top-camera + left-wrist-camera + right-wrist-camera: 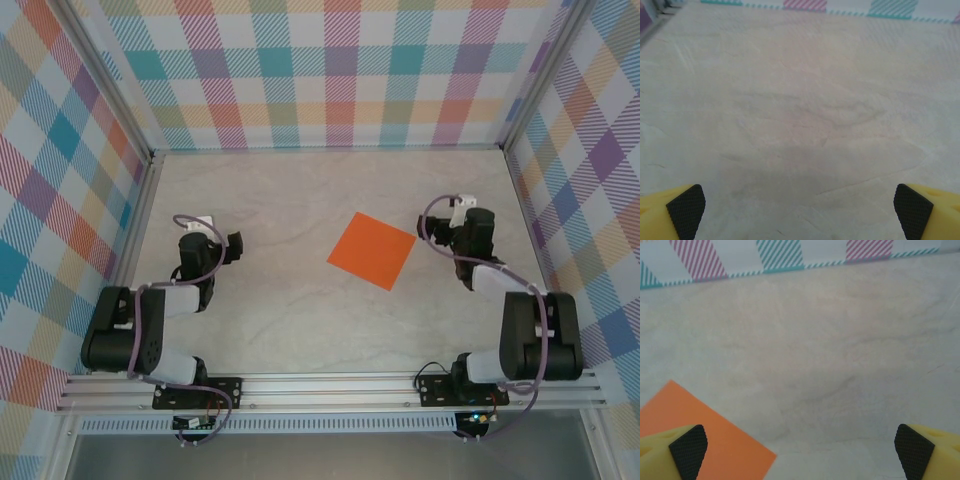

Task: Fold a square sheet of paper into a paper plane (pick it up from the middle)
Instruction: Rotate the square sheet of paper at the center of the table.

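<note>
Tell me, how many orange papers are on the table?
1. The square sheet of paper lies flat on the table, right of the middle. No other seems hidden.

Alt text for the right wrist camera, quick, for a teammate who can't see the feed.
The square sheet of paper, bright orange, lies flat on the pale table with two corners showing at lower left, by a fingertip of the open right gripper. A pink-and-teal striped wall runs along the top.
</note>
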{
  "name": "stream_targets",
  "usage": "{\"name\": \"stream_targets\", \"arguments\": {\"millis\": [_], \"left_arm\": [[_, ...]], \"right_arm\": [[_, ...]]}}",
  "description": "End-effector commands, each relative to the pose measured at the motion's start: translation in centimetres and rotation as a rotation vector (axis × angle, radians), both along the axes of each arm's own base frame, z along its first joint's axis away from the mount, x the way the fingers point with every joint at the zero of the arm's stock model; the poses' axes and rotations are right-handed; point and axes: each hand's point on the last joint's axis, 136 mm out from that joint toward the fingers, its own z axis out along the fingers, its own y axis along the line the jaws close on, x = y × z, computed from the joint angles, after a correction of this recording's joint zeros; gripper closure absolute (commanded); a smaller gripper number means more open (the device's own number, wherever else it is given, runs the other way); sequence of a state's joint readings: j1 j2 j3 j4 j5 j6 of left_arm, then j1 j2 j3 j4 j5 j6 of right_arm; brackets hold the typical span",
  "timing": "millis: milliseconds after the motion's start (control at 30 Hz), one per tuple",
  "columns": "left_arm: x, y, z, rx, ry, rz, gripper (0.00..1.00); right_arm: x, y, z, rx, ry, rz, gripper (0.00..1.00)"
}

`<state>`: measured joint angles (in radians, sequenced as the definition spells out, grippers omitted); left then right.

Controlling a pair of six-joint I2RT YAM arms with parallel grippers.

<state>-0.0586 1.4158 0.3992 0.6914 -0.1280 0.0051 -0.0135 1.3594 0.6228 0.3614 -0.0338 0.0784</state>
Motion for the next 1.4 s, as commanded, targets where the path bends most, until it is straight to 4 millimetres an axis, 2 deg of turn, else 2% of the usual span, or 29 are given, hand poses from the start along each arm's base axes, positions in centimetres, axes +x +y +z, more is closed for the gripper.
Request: {"name": "stream_targets", "arguments": {"millis": [0, 100, 200, 300, 467, 600, 733, 900, 967, 1067, 1200, 1367], "left_arm": [[-0.4, 1.3, 2.9, -0.035, 0.0, 0.103, 0.0], [-1.0, 1.4, 4.5, -0.113, 0.018, 0.142, 0.0], [-1.7, 2.0, 5.4, -0.222, 0.08, 0.246, 0.0], [-1.7, 1.0, 5.7, -0.286, 0.144, 0.231, 0.0], [-1.9, -1.3, 5.2, -0.412, 0.233, 0.169, 0.0], [-2.0, -2.9, 4.1, -0.485, 0.321, 0.129, 0.0], [-2.1, -4.1, 3.2, -0.509, 0.376, 0.087, 0.01], [-2.4, -4.4, 2.6, -0.505, 0.41, 0.082, 0.04], [-2.5, -4.6, 2.4, -0.505, 0.415, 0.074, 0.04], [-2.7, -4.8, 2.3, -0.508, 0.418, 0.063, 0.04], [-2.8, -5.1, 2.0, -0.518, 0.435, 0.054, 0.04], [-2.9, -5.7, 1.5, -0.535, 0.461, 0.044, 0.04]], "right_arm": [[-1.0, -0.9, 2.2, 0.13, 0.154, -0.128, 0.0], [-1.6, 0.4, 2.0, 0.253, 0.276, -0.139, 0.0], [-2.3, 3.1, 0.9, 0.393, 0.385, -0.094, 0.0], [-2.9, 6.2, -0.7, 0.457, 0.492, -0.049, 0.0], [-3.6, 11.4, -3.7, 0.42, 0.624, -0.005, 0.0], [-3.1, 15.1, -6.1, 0.347, 0.692, 0.024, 0.02], [-1.8, 17.0, -7.9, 0.204, 0.715, -0.008, 0.03], [0.2, 19.1, -9.9, 0.051, 0.725, -0.024, 0.03], [1.0, 20.4, -10.5, 0.018, 0.74, -0.009, 0.06], [1.0, 22.0, -12.1, -0.02, 0.786, 0.017, 0.11], [-0.7, 24.1, -13.5, -0.014, 0.844, 0.084, 0.11], [-5.4, 26.6, -14.6, 0.059, 0.939, 0.213, 0.11]]}}
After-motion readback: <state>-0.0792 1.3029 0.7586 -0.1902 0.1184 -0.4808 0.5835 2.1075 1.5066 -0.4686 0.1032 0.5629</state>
